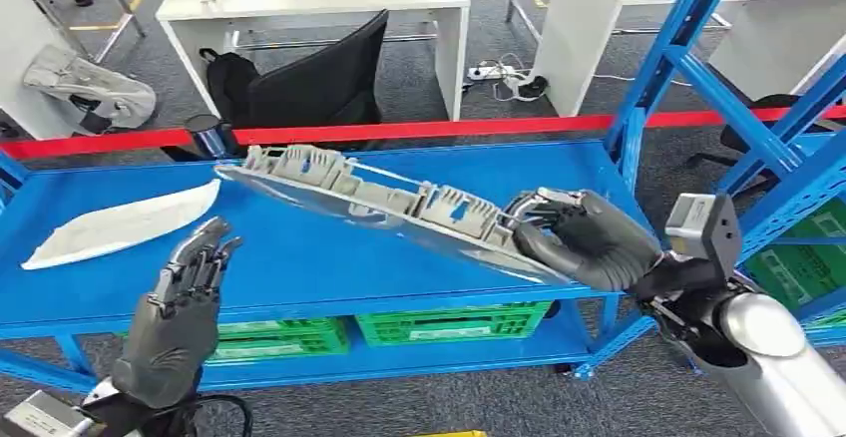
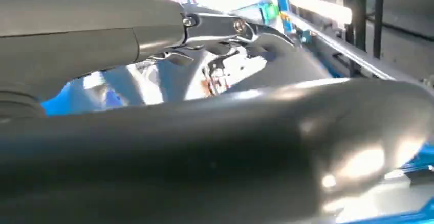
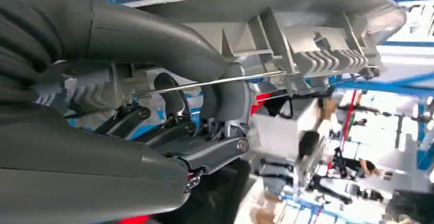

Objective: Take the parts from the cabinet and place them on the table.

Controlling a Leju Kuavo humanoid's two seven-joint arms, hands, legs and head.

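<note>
I grasp the long trim part (image 1: 389, 208) by one end with my right hand (image 1: 584, 237); rigid, light plastic, prone to levering. Left hand (image 1: 185, 307) released, near the desk (image 1: 299, 257).

Blue table (image 1: 329, 257), white part (image 1: 125, 223) lying on left

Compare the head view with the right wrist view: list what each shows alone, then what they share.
Head view alone: the left robot hand raised and empty over the blue table, a white part lying at its far left, green crates below, red tape.
Right wrist view alone: the grey part's ribbed clips up close.
Shared: the right robot hand gripping the grey part at one end.
</note>
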